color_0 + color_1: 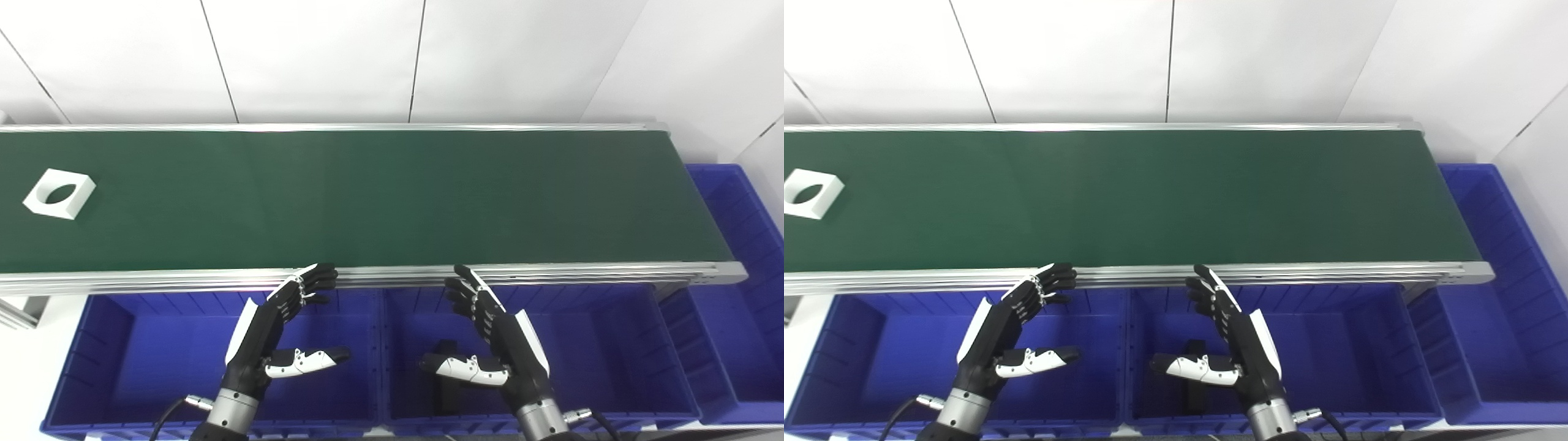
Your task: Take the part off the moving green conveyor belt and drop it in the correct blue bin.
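Lying half-hidden behind the right hand (499, 343), a dark object (446, 383) in the middle blue bin (643, 343) stays unidentifiable, while both it and the left hand (269, 334) hover open-fingered, empty.

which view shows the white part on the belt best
The left eye view: the white part lies whole on the green belt, its oval hole clear. In the right eye view it sits at the picture's left edge, its left corner cut off.

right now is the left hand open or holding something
Open. The left hand hovers over a blue bin with fingers spread and thumb apart, nothing between them. The white part lies on the belt.
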`<action>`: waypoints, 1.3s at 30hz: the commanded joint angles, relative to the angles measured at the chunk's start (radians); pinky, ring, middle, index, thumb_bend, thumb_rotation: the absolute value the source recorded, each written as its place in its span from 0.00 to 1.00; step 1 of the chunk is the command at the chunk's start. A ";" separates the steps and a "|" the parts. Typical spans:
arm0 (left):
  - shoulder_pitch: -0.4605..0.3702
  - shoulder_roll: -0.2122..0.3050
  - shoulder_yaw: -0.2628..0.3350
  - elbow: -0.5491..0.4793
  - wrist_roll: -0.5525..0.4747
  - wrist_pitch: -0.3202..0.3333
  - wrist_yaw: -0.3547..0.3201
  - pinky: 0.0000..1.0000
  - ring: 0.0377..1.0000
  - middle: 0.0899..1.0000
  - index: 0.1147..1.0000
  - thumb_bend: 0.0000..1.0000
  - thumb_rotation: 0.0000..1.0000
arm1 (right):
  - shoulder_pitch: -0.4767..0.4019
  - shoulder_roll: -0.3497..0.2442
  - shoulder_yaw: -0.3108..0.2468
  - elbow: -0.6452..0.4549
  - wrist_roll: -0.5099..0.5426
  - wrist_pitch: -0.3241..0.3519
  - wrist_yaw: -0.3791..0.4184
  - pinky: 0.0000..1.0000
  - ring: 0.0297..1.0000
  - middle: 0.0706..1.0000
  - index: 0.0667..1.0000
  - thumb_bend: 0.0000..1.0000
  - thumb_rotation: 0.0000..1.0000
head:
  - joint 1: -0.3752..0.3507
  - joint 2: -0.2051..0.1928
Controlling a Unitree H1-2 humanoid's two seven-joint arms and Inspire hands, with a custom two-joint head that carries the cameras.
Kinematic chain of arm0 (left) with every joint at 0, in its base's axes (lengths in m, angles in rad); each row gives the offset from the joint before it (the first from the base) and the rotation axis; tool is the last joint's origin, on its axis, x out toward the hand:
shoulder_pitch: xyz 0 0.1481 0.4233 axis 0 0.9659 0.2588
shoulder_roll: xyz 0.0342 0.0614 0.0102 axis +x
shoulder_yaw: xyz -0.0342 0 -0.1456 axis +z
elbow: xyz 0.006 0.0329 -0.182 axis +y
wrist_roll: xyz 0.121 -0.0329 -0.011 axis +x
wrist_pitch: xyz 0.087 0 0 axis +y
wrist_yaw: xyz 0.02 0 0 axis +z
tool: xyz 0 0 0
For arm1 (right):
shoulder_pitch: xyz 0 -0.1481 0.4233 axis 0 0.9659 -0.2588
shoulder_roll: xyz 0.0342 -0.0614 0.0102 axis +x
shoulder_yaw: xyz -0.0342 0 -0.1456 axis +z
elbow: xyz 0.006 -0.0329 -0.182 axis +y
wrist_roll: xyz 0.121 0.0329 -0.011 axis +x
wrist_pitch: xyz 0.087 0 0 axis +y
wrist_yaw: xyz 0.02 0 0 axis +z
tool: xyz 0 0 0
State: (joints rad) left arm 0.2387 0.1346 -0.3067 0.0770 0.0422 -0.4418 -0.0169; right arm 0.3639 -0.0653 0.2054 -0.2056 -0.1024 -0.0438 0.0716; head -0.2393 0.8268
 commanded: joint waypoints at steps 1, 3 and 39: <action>-0.007 0.002 0.005 -0.031 -0.002 -0.028 -0.004 0.70 0.76 0.78 0.78 0.79 0.32 | -0.010 0.006 0.000 -0.027 0.002 -0.041 0.002 0.85 0.86 0.87 0.93 0.89 0.23 | 0.000 0.001; -0.008 0.002 0.005 -0.030 -0.002 -0.028 -0.004 0.70 0.76 0.78 0.78 0.79 0.32 | -0.010 0.006 0.000 -0.025 0.000 -0.042 0.002 0.85 0.86 0.87 0.93 0.89 0.24 | 0.000 0.001; -0.018 0.037 -0.024 -0.109 0.030 -0.028 -0.012 0.68 0.76 0.79 0.80 0.79 0.33 | -0.008 -0.012 -0.014 0.010 0.027 -0.078 0.015 0.87 0.87 0.88 0.94 0.88 0.24 | 0.248 -0.083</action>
State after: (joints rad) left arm 0.2362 0.1596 -0.3258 0.0072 0.0669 -0.4417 -0.0182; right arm 0.3605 -0.0731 0.2003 -0.1814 -0.0985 -0.0582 0.0774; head 0.0072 0.7426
